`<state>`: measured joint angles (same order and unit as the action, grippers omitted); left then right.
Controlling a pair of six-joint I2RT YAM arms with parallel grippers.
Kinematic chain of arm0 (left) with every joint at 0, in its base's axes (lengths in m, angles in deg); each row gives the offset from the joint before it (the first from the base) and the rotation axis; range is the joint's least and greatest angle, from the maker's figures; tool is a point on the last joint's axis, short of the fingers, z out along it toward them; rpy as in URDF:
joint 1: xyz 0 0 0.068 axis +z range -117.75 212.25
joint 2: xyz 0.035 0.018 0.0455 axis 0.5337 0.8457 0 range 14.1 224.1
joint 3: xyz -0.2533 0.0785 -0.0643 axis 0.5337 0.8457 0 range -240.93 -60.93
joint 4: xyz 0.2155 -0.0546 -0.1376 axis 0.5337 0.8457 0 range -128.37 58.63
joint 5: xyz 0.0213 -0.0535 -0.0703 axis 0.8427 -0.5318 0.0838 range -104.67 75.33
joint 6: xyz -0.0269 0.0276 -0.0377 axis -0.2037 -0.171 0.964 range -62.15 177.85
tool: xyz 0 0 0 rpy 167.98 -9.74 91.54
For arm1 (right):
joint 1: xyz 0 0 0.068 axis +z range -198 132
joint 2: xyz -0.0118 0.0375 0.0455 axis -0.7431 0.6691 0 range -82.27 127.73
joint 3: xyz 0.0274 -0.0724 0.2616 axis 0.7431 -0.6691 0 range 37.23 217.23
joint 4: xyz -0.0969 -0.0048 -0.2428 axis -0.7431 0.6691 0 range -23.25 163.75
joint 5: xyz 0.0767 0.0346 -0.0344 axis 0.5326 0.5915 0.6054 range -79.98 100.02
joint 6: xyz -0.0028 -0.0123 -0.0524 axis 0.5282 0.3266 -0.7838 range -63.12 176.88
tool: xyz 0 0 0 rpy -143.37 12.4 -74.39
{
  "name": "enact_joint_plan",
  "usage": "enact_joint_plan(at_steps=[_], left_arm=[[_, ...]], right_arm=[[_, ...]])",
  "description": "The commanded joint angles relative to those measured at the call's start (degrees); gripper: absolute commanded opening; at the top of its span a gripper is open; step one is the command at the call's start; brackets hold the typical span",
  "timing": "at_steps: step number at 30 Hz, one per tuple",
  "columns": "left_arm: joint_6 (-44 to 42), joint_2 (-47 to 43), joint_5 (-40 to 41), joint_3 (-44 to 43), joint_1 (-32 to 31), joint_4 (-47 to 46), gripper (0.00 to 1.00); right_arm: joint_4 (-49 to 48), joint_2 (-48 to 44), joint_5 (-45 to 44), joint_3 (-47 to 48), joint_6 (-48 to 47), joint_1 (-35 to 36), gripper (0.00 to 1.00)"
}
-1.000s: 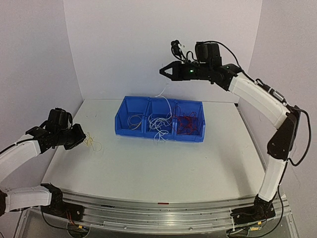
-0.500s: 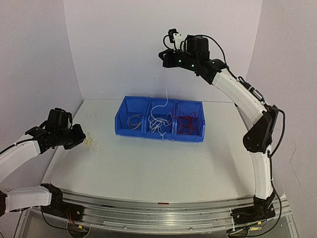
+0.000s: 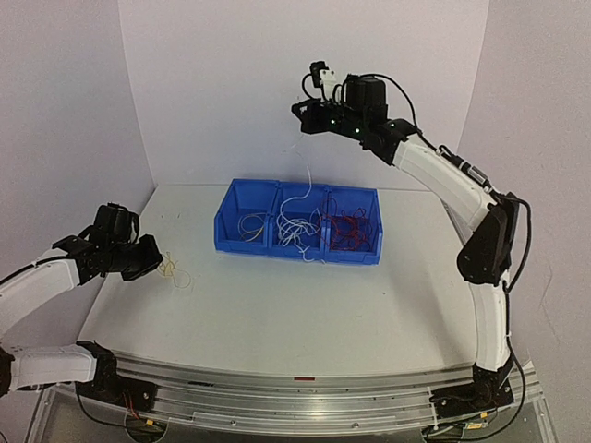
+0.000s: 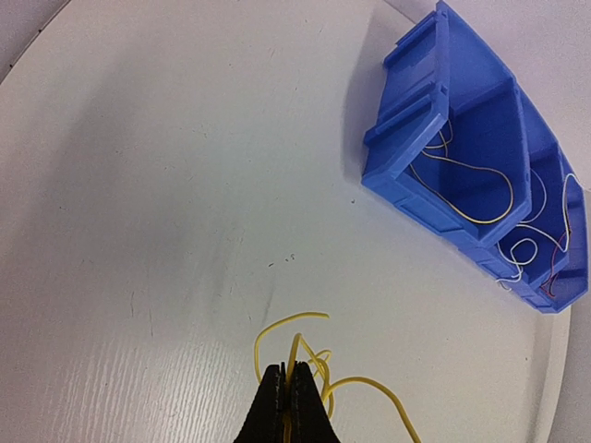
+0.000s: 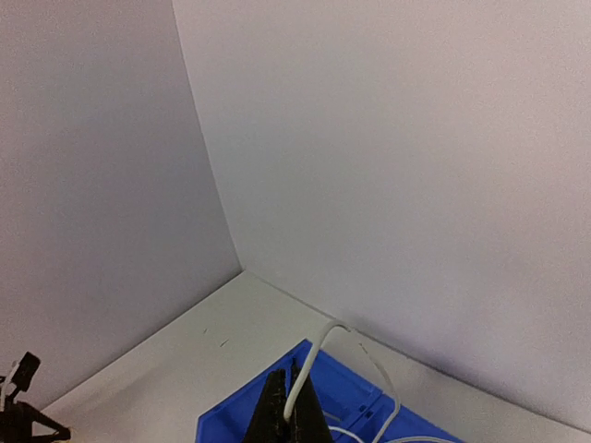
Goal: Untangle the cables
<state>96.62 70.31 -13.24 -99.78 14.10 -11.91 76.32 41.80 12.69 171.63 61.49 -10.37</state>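
**A:** What does the left gripper (image 4: 285,373) do?

**B:** Its jaws are fully closed and they pinch a yellow cable (image 4: 278,321). In the left wrist view the loops come out of the tips and spread from 12 o'clock to about 3 o'clock, low over the white table (image 4: 138,185). I cannot tell if it is one strand or several. In the top view this gripper (image 3: 150,265) is at 9 o'clock of the table, and the yellow loops (image 3: 174,273) are just at its 3 o'clock side.

**A:** And the right gripper (image 5: 287,380)?

**B:** It is also closed, on one white cable (image 5: 335,324). The cable rises from between the tips toward 1 o'clock, bends over and falls down again at 3 o'clock. In the top view the gripper (image 3: 299,109) is high in the air, and the cable hangs from it toward 6 o'clock, into the blue bin (image 3: 295,250).

**A:** How many things do you count?

**B:** There are two grippers and one bin with three compartments, at 12 o'clock of the table. The left compartment has a yellow-tan cable (image 4: 471,196), which looks like one long loop. The middle one has a white tangle (image 3: 296,228) and the right one a red tangle (image 3: 348,230). I cannot count the strands in these two.
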Motion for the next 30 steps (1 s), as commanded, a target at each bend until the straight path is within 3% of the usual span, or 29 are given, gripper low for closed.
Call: enact_joint_plan(at_steps=[1, 7, 12, 17, 20, 26, 30], left_arm=[[-1.44, -0.01, -0.34, -0.66, 0.13, -1.9, 0.0], [-1.08, -2.54, 0.27, -0.39, 0.13, -0.25, 0.0], [-0.86, -3.78, 0.63, -0.37, 0.1, 0.65, 0.0], [-0.95, -3.65, 1.06, -0.4, 0.13, 0.44, 0.0], [-1.03, -3.36, 1.38, -0.41, 0.09, 0.44, 0.0], [-0.97, -3.66, 1.64, -0.07, 0.12, 0.35, 0.0], [-0.96, -3.95, 1.99, 0.12, 0.13, 0.26, 0.0]], right_arm=[[-4.5, -13.27, 17.34, -17.08, 9.02, 0.22, 0.0], [-6.13, -28.75, 27.76, -42.06, 12.19, 1.8, 0.0], [-6.19, -37.3, 31.37, -50.32, 8.91, 5.54, 0.0], [-7.87, -40.01, 36.11, -50.35, 9.55, 7.37, 0.0], [-8.07, -39.15, 33.23, -47.92, 8.75, 7.41, 0.0], [-7.35, -32.54, 13.86, -37.7, 4.39, 7.43, 0.0], [-7.41, -27.04, 6.79, -29.52, 0.0, 7.43, 0.0]])
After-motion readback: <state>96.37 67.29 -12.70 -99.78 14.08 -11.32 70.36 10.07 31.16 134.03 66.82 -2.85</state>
